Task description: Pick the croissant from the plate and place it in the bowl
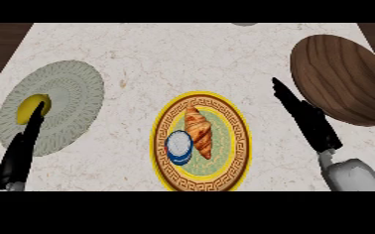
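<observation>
We see the croissant lying on the plate near the table's front edge, touching a small blue-and-white cup; a careless grasp could, we judge, knock that cup or drag it along; the right robot hand hovers open between plate and bowl, holding nothing; the wooden bowl at the right edge appears empty; the left robot hand rests open by a grey plate bearing something yellow.

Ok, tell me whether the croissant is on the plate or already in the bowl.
On the plate: the croissant lies on the yellow-rimmed plate beside a small blue-and-white object; the wooden bowl holds nothing visible.
</observation>
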`<state>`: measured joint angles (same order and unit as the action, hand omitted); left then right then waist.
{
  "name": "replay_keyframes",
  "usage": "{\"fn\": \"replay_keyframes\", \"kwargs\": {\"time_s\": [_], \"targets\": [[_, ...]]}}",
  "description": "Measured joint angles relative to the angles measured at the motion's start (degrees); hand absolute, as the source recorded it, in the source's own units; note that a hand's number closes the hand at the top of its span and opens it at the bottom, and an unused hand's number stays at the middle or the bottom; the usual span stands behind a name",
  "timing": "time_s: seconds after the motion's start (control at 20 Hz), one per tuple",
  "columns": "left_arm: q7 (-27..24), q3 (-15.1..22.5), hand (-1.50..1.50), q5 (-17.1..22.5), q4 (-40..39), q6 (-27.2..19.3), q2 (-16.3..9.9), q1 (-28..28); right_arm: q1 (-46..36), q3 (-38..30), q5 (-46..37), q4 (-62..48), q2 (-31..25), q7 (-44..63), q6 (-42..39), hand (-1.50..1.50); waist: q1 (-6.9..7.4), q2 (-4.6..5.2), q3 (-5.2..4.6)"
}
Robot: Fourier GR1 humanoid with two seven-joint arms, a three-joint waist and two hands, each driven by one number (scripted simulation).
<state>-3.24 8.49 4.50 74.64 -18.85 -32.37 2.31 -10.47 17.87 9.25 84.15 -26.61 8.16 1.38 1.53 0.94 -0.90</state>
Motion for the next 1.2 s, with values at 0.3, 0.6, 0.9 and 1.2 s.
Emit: {"fn": "replay_keyframes", "kwargs": {"time_s": [0.3,0.6,0.9,1.2], "targets": [[-0.5,3.0,0.00,2.9,5.1,2.3,7.0,-5.8,-5.2,13.3,-13.2,2.1,3.5,4.0,0.6,1.50,-0.05,-0.98,0.46],[0.3,5.3,0.00,6.3,8.4,4.0,12.7,-8.3,-7.6,19.1,-31.7,5.6,8.0,0.8,16.4,-1.50,-1.81,-2.03,0.63],[3.5,6.2,0.00,6.6,10.9,3.1,15.3,-11.1,-2.8,29.2,-48.0,6.1,18.3,-2.8,31.4,-1.50,-2.00,-1.49,0.85],[5.1,6.6,0.00,5.6,12.0,2.1,16.8,-11.6,-2.0,32.6,-69.2,11.4,23.8,13.1,27.4,-1.50,-2.46,-1.47,0.81]]}}
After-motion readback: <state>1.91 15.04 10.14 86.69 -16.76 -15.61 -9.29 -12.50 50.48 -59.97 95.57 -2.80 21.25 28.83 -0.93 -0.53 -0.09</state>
